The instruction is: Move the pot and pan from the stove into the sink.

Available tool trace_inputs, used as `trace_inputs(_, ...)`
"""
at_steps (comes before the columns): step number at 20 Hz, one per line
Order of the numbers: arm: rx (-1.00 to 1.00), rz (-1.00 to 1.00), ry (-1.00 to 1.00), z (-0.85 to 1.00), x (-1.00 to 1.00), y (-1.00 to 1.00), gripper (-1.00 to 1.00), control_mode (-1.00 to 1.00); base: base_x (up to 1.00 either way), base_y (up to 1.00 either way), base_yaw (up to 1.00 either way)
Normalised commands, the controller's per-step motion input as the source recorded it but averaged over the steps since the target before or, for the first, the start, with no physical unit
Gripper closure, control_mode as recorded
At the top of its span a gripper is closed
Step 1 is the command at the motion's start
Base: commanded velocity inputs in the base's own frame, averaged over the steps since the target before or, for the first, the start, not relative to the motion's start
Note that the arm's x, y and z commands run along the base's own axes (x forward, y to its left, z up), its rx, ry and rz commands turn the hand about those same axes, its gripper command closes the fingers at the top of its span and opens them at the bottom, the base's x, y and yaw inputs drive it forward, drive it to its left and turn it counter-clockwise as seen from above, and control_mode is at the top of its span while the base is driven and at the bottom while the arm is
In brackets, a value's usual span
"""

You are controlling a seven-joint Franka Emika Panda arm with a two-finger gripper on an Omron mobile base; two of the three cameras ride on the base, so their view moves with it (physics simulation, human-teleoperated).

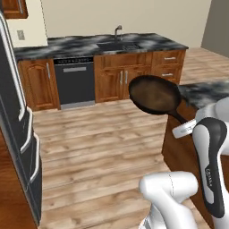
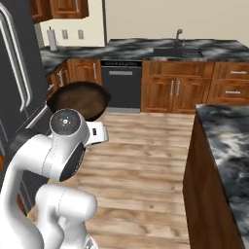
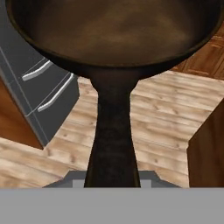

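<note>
The two-finger gripper (image 3: 113, 181) is closed on the long straight black handle of the shallow round pan (image 1: 154, 95) with a dark brown inside and black rim (the fingertips themselves are hidden beneath the handle). The pan is held in the air above the pale wooden floor (image 1: 98, 134), tilted toward the camera. Well beyond it, the dark recessed sink (image 1: 117, 45) with its slim grey faucet is set in the marbled black-and-grey countertop (image 1: 67, 46), above brown wooden cabinets (image 1: 120, 76).

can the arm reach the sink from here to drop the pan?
Probably not yet. The gripper holds the pan by its handle in mid-air, but the sink sits in the far counter across open wood floor. Nothing blocks the way; the base likely has to drive closer.
</note>
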Motion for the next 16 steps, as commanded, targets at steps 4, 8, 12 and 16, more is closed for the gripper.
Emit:
trace_inputs(4, 0.00, 0.00, 0.00, 0.00, 0.00, 0.00, 1.00, 1.00, 0.97, 0.10, 0.00)
trace_inputs(8, 0.00, 0.00, 0.00, 0.00, 0.00, 0.00, 1.00, 1.00, 1.00, 0.13, 0.00)
trace_inputs(12, 0.00, 0.00, 0.00, 0.00, 0.00, 0.00, 1.00, 1.00, 1.00, 0.14, 0.00)
trace_inputs(16, 0.00, 0.00, 0.00, 0.00, 0.00, 0.00, 1.00, 1.00, 1.00, 0.14, 0.00)
